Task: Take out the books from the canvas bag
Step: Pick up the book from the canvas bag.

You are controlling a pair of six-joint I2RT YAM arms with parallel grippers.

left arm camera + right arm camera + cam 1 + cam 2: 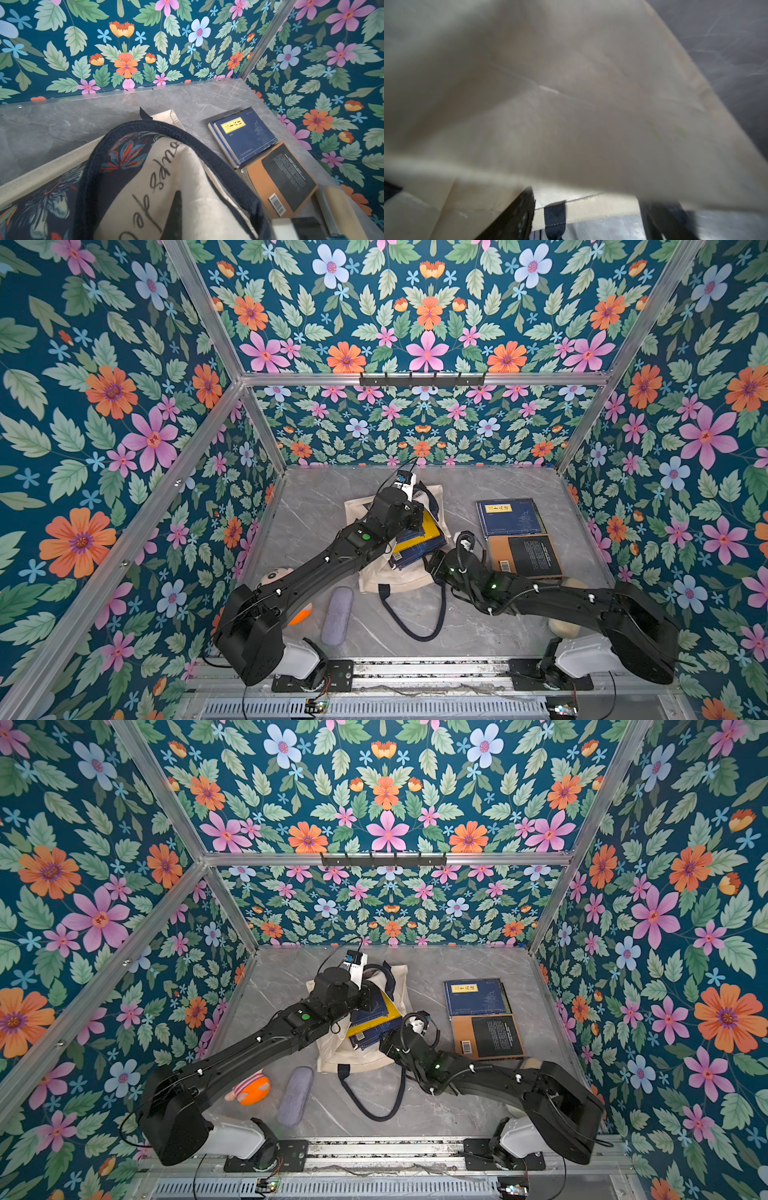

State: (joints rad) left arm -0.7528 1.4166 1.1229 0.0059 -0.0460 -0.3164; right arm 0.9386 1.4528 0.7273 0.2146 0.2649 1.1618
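Several navy-yellow books (pixel 417 540), cream canvas bag (pixel 386 578)

Both top views looked down from high on the same whole table (pixel 316 506), left wrist camera close over the canvas bag (pixel 197 176), right wrist camera almost against its blurred cloth.

2 black arms (pixel 332 560), white bases (pixel 297 659), green lights (pixel 366 536), black cables (pixel 519 594)

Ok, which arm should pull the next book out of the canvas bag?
Probably right: the right hand is open at the canvas bag, beside the books inside; the left hand is shut on the bag, holding it open.
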